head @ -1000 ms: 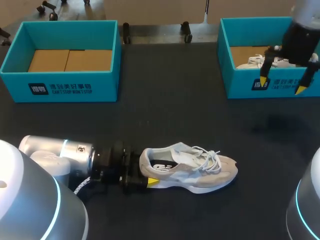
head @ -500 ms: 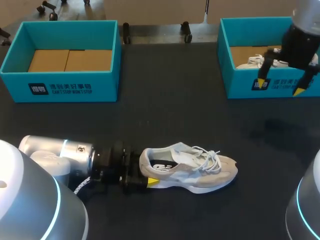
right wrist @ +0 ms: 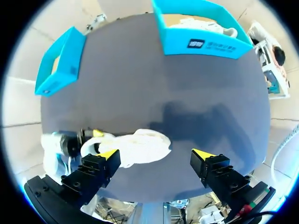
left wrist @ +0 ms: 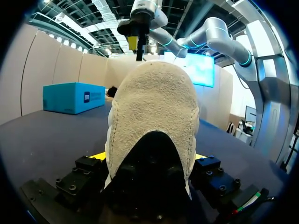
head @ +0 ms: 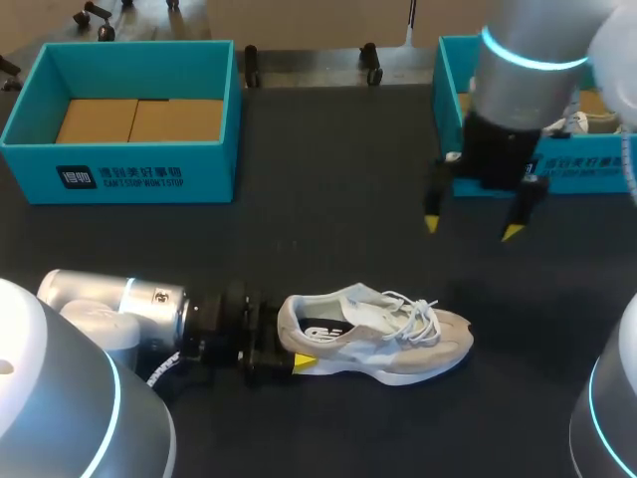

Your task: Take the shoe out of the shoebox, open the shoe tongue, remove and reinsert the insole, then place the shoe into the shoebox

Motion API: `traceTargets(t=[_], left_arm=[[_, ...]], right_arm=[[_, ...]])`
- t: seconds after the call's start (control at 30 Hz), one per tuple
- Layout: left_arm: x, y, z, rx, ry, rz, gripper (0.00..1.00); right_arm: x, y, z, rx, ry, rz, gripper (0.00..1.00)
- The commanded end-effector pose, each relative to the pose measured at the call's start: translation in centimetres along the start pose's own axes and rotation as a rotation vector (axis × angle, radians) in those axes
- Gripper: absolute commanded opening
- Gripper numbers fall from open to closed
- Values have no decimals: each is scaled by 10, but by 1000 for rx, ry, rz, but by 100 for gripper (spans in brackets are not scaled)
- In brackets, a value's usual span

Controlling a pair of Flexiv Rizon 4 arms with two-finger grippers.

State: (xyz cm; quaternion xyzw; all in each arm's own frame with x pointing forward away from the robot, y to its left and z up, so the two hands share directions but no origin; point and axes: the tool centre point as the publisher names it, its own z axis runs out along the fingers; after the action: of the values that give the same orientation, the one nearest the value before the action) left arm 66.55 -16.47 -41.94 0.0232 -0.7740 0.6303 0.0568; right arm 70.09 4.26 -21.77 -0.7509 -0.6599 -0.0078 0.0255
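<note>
Left claw (head: 291,345) clamps shoe (head: 398,334) heel; right claw (head: 471,228) spread.

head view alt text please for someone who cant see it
A pale grey sneaker stands on the dark table, its heel clamped by the left gripper. The right gripper hangs open beyond it, before the right teal shoebox; the left teal shoebox is empty.

Even overhead light lays soft shadows on the matte dark table (head: 328,169)

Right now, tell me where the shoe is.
In the head view, the shoe lies at the table's near middle, heel clamped between the left jaws, toe pointing right.
</note>
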Motion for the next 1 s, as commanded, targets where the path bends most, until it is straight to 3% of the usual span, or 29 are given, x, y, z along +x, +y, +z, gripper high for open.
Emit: traceTargets(t=[0.03, 0.4, 0.57, 0.67, 1.0], left_arm=[[0, 0, -1, -2, 0, 0, 0], [0, 0, -1, -2, 0, 0, 0], [0, 0, -1, -2, 0, 0, 0], [0, 0, -1, -2, 0, 0, 0], [0, 0, -1, -2, 0, 0, 0]], right_arm=[[10, 4, 2, 8, -28, 3, 100], [10, 4, 2, 8, -28, 3, 100], [65, -6, 20, 17, -181, -26, 100], [90, -17, 31, 32, -211, -66, 100], [139, -44, 52, 32, -237, -49, 100]])
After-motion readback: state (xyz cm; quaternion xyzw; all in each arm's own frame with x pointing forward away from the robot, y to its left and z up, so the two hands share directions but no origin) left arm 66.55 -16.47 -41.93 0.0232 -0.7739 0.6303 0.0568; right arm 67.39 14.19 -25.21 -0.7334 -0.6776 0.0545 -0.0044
